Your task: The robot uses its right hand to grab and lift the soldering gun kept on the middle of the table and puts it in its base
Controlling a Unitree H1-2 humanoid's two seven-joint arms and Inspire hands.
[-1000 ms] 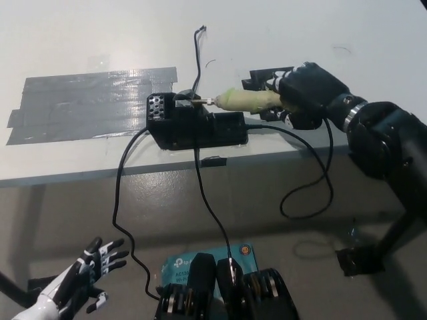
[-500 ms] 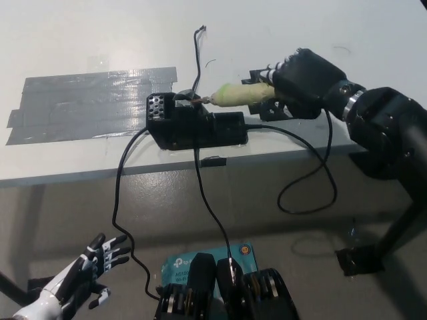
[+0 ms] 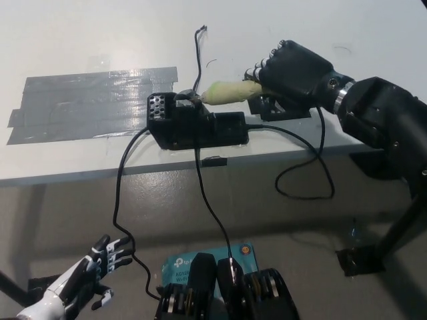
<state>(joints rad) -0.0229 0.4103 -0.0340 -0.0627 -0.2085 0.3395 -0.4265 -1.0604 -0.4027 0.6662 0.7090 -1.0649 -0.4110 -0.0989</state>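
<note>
The soldering gun [image 3: 229, 92] is gripped by the right hand [image 3: 293, 70], its tip at the base [image 3: 193, 123]. The left hand [image 3: 83, 280] hangs loose, fingers spread, in front of the table.

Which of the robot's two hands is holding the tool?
The black right hand, closed on the soldering gun; the white left hand hangs open in front of the table.

a teal box [image 3: 193, 261] bears white tp-link print.
</note>
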